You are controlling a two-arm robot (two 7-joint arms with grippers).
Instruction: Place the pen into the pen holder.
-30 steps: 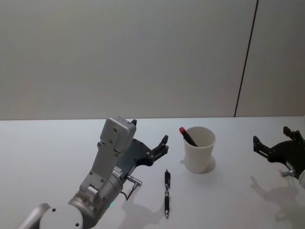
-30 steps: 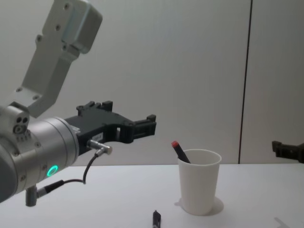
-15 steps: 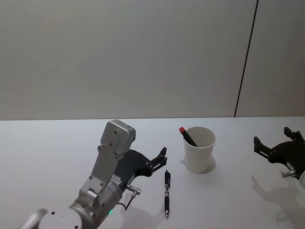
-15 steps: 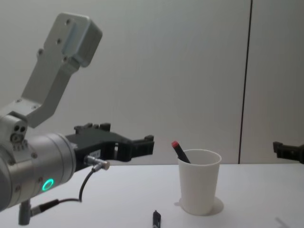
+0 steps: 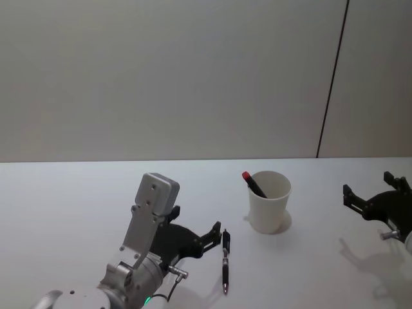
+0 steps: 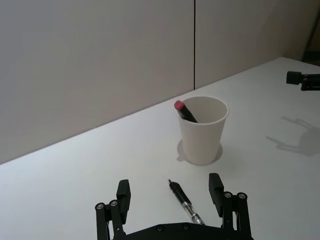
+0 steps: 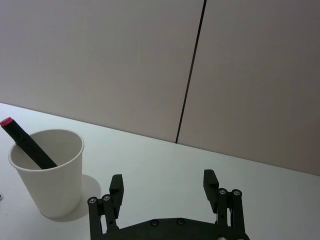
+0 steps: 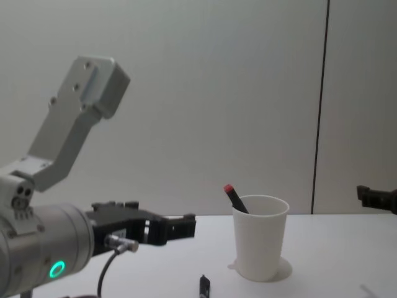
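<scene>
Left pincer (image 6: 169, 186) raised above the worktop, left of the pen (image 5: 225, 261), fingers spread wide and holding nothing.

The pen lies flat on the smooth white worktop (image 5: 77, 193), near the cup (image 5: 270, 201) and on its left side. It is slim and black, with a clear stretch of barrel. In the left wrist view its far tip shows between the matte black fingers, and its near end is hidden behind the pincer's body. No finger touches it. In the chest view the bottom edge cuts the pen off, leaving one end. The cup is white paper, tapered, with a rolled rim. It stands upright and holds a second pen (image 5: 253, 183), black with a red cap, leaning on the rim with its lower part hidden inside. The right pincer (image 7: 163, 179) hangs open well to the cup's right, partly cut off by the head view's edge.
</scene>
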